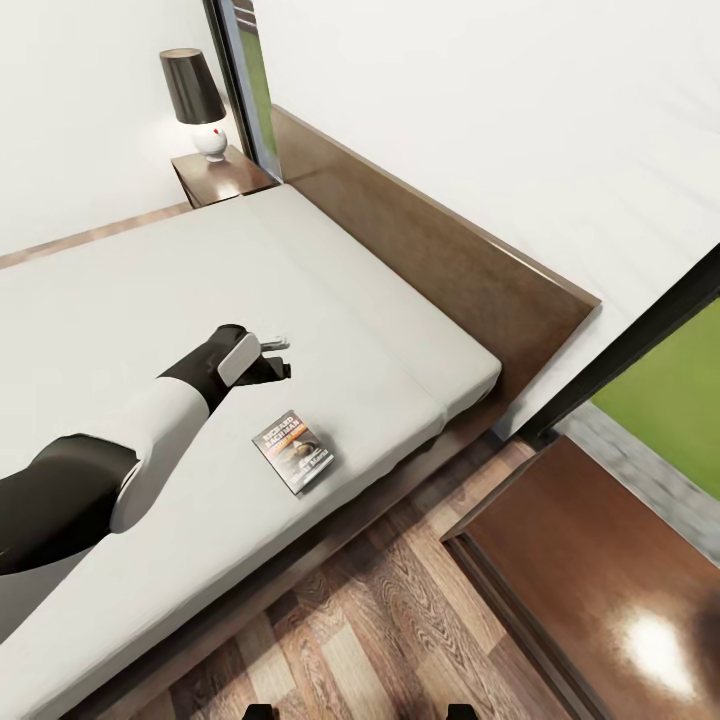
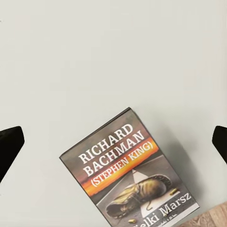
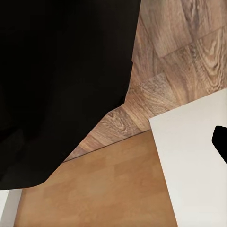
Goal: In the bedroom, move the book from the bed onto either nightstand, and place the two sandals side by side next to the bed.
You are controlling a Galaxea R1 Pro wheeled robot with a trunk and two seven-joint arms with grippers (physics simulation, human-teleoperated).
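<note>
Hovering over the bed [image 1: 150, 290], the left gripper [image 1: 272, 358] sits just up from the book [image 1: 294, 452], which lies flat on the grey mattress near the long side edge, at about 5 o'clock from the gripper in the head view. In the left wrist view the book [image 2: 130, 172] is face up and turned at an angle, and the two dark fingertips [image 2: 9, 146] stand wide apart at either side, nothing between them, so those jaws are apart and empty. Right gripper: one dark tip [image 3: 221, 142] shows over floor and a white panel, can't tell if it's open or closed. Handling-wise I'd guess the book is light and thin, a bit floppy, and lying flush on a soft mattress, so there's no edge sticking up to pinch. My bet is to come down across the short width and press into the mattress a little so the fingers get under the edges. The near nightstand [image 1: 600, 580] is at 4 o'clock from the book, the far one [image 1: 222, 178] with the lamp [image 1: 195, 100] at 12.
</note>
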